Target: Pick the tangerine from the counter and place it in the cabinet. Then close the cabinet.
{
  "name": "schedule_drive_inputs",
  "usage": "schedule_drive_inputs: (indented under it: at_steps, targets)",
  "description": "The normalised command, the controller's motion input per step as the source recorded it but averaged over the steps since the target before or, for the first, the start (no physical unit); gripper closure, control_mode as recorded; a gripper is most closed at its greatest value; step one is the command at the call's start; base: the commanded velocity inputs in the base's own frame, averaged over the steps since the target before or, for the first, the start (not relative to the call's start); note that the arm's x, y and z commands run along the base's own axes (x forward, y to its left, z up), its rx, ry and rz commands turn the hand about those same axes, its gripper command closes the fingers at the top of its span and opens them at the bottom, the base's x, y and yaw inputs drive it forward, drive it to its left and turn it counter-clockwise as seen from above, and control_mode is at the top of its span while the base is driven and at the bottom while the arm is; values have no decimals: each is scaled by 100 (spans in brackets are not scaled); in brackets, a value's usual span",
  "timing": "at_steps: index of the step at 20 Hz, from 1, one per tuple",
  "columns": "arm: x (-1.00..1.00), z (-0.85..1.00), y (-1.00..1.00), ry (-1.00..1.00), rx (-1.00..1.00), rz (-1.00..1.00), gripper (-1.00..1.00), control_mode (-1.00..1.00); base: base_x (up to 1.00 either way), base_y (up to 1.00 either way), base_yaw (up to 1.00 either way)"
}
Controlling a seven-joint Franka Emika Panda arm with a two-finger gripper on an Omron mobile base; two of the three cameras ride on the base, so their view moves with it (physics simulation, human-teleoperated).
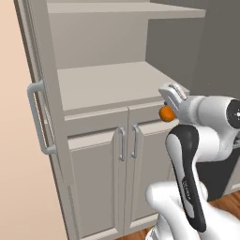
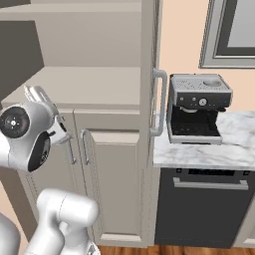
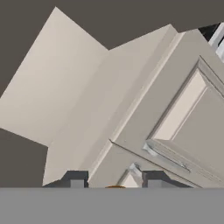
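tangerine (image 1: 165,113) sits clamped in narrowed jaws before the open cabinet (image 1: 108,84), half hidden by the fingers.

Silver coffee machine (image 2: 198,108) by framed window (image 2: 234,31); dark dishwasher front (image 2: 206,206) below; wooden floor (image 1: 228,202).

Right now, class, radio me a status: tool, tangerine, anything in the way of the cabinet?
Tool shut on tangerine. Fruit at shelf edge, not yet inside. Cabinet doors open; shelf bare, nothing in the way.
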Motion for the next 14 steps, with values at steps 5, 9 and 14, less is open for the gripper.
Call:
schedule_drive_inputs:
  at_steps: [5, 9, 14]
  targets:
    - [50, 55, 8, 9, 7, 0, 100, -100, 0, 0, 0]
    - [58, 46, 2, 17, 5, 0, 100, -100, 0, 0, 0]
    - [86, 3, 0, 6, 0, 0, 100, -100, 0, 0, 0]
